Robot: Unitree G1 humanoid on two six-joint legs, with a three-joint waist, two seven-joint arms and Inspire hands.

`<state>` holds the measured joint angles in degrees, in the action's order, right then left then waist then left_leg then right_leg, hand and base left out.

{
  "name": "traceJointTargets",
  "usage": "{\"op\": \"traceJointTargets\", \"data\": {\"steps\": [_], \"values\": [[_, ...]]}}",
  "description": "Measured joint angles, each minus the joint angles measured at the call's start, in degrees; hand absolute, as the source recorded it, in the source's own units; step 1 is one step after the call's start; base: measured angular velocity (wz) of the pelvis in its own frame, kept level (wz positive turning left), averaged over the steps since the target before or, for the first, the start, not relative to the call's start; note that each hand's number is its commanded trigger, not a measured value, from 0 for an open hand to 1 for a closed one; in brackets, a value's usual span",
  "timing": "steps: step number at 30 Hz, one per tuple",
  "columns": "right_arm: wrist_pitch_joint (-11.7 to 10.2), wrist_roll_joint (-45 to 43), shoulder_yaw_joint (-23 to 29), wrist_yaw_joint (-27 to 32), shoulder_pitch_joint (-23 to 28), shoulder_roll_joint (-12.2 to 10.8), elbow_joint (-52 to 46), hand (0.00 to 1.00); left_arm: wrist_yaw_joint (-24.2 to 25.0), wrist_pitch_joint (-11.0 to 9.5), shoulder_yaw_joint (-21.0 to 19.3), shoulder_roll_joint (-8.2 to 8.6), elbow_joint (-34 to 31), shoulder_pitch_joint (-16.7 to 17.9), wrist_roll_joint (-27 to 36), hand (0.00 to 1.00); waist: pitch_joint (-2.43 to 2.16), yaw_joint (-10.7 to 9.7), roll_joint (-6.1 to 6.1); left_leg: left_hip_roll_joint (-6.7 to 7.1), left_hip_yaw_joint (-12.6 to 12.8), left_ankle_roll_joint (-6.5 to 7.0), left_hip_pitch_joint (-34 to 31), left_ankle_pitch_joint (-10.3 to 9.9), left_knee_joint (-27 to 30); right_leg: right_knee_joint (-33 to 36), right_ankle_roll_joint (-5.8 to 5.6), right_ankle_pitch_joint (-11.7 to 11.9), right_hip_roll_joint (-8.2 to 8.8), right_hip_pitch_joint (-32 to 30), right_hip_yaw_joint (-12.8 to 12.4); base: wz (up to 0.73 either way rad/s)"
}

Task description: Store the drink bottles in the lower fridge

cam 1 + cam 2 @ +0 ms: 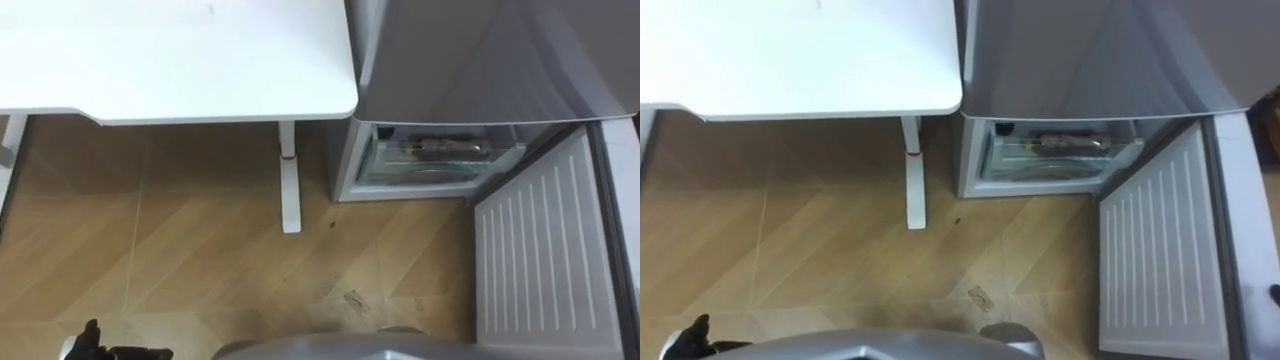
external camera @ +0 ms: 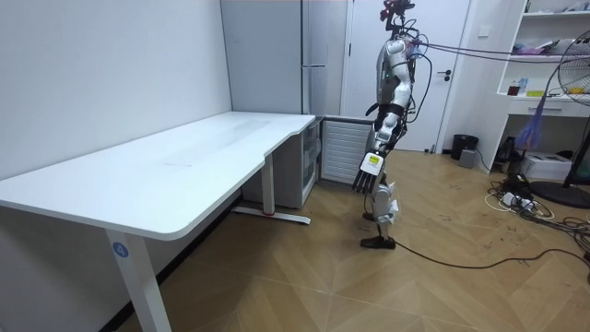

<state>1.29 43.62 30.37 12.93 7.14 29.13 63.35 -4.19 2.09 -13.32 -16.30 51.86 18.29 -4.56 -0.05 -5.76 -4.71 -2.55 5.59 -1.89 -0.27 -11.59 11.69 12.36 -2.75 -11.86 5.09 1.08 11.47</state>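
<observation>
Standing before the tall grey fridge [image 1: 480, 50], ribbed white lower door [image 1: 540, 260] open, left hand [image 2: 366, 177] hanging, fingers straight, empty; best steering clear of the white worktop [image 1: 200, 60] corner when loading drinks.

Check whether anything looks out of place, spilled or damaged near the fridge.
Nothing is spilled or damaged. The lower fridge door stands wide open, as the task needs. One small pale scrap lies on the floor in front of the fridge, apparently stray litter.

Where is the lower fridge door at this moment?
In the left eye view the lower fridge door stands open at the lower right, right of the clear drawer and the white table.
</observation>
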Motion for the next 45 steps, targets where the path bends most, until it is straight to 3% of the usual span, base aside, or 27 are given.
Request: {"op": "traceJointTargets", "data": {"steps": [4, 11, 16, 21, 24, 25, 28, 30, 31, 33, 35, 36, 40, 45], "values": [[-0.8, 0.0, -0.1, -2.5, -1.1, 0.0, 3.2, 0.0, 0.0, -0.4, 0.0, 0.17, 2.1, 0.0, -0.1, 0.0, 0.03, 0.0, -0.15, 0.0, 0.0, -0.04, 0.0, 0.0, -0.1, -0.6, -0.04, 0.1, -0.14, 0.1, -0.1, 0.0], [-0.2, 0.4, -3.0, -6.4, -1.4, -1.2, 4.8, 0.0, 0.3, -0.4, 0.2, 0.16, 2.1, -0.6, -0.1, 0.0, 0.24, 0.4, -0.97, 0.0, 0.1, -0.04, -0.1, 0.1, -0.1, -0.7, 0.0, 0.3, -0.13, 0.1, -0.1, 0.0], [0.0, 0.9, -6.0, -8.5, -1.6, -1.7, 3.7, 0.0, 1.2, -0.3, 0.5, 0.14, 2.1, -1.8, -0.1, 0.0, 0.33, 1.4, -0.62, -0.17, 0.5, -0.05, -0.5, 0.0, -0.3, -0.7, 0.03, 0.8, -0.25, -0.2, -0.3, -0.04], [0.1, 1.0, -16.7, -12.1, -0.9, -2.8, -2.2, 0.0, 2.3, 0.4, 5.6, 0.16, 3.2, -4.2, -0.1, 0.0, 0.33, 2.7, -0.22, -0.65, 1.2, -0.11, -0.6, 0.0, -0.3, -0.8, 0.33, 1.5, -0.6, -0.3, -0.4, -0.08], [0.3, 0.3, -26.1, -12.9, 5.1, -6.0, -17.7, 0.0, 2.4, 0.4, 10.8, 0.27, 3.8, -5.9, 0.0, 0.0, 0.26, 5.1, 0.26, -1.38, 1.9, -0.42, -1.2, 0.0, 0.1, -1.0, 0.8, 2.2, -1.26, -1.0, -0.7, -0.21], [0.8, 0.9, -30.1, -12.6, 8.3, -6.9, -27.4, 0.0, 2.5, 0.5, 13.1, 0.31, 3.9, -7.1, 0.1, 0.0, 0.19, 6.1, 0.53, -1.88, 2.6, -0.67, -1.7, 0.2, 0.1, -1.0, 1.16, 2.6, -1.59, -1.9, -0.7, -0.26], [1.6, 3.2, -39.6, -11.3, 10.0, -9.2, -45.1, 0.0, 2.8, 0.5, 18.1, 0.31, 5.9, -9.3, 0.2, 0.0, 0.27, 8.3, 1.19, -3.22, 3.8, -1.55, -3.0, 0.7, 0.4, -0.9, 2.27, 3.5, -2.75, -3.8, -0.9, -0.26], [1.4, 3.5, -47.5, -16.8, 7.5, -9.5, -53.3, 0.0, 2.8, 0.7, 20.6, 0.46, 7.4, -11.6, 0.0, 0.0, 0.32, 10.0, 1.78, -3.94, 3.9, -2.13, -3.1, 1.1, 0.3, -0.8, 2.7, 3.7, -3.38, -4.1, -0.6, -0.09], [1.2, 4.7, -52.8, -22.4, 2.7, -10.8, -55.8, 0.0, 2.8, 0.8, 21.6, 0.78, 8.1, -12.5, 0.0, 0.0, 0.38, 10.9, 2.18, -4.17, 3.7, -2.42, -3.0, 1.4, 0.0, -0.9, 2.92, 3.9, -3.68, -4.1, -0.6, 0.04], [1.2, 7.7, -58.4, -28.8, -4.7, -13.3, -56.1, 0.0, 2.7, 0.7, 21.9, 1.75, 8.3, -13.5, 0.4, 0.0, 0.33, 11.7, 2.75, -4.1, 2.9, -2.46, -3.0, 1.8, 0.0, -1.1, 3.07, 3.9, -3.75, -3.8, -0.2, 0.25], [1.3, 9.0, -60.3, -34.1, -9.9, -14.0, -57.1, 0.0, 2.7, 0.4, 22.5, 2.29, 7.9, -13.6, 0.6, 0.0, 0.21, 13.4, 3.14, -3.33, 1.3, -2.15, -3.0, 2.6, -0.1, -2.1, 2.93, 3.8, -3.21, -2.9, 1.1, 0.42], [1.3, 9.2, -60.3, -34.9, -10.2, -14.0, -57.3, 0.0, 2.6, 0.4, 22.5, 2.24, 7.9, -13.3, 0.6, 0.0, 0.2, 13.7, 3.06, -3.18, 0.9, -2.13, -3.0, 2.6, -0.1, -2.3, 2.88, 3.8, -3.14, -2.6, 1.4, 0.39], [2.4, 10.3, -60.3, -38.5, -9.2, -13.4, -56.8, 0.0, 2.6, 0.5, 22.3, 2.02, 7.9, -12.8, 0.6, 0.0, 0.54, 14.0, 1.92, -2.53, -0.8, -1.89, -3.6, 2.5, 0.0, -2.8, 2.39, 3.5, -2.67, -1.6, 3.0, 0.23], [2.6, 8.9, -60.3, -40.7, -7.8, -13.1, -52.8, 0.0, 2.4, 0.5, 22.5, 2.0, 7.9, -12.8, 0.6, 0.0, 0.71, 13.7, 2.1, -2.41, -0.9, -1.76, -3.9, 2.4, 0.0, -2.9, 2.32, 3.4, -2.55, -1.7, 3.3, 0.0]]}}
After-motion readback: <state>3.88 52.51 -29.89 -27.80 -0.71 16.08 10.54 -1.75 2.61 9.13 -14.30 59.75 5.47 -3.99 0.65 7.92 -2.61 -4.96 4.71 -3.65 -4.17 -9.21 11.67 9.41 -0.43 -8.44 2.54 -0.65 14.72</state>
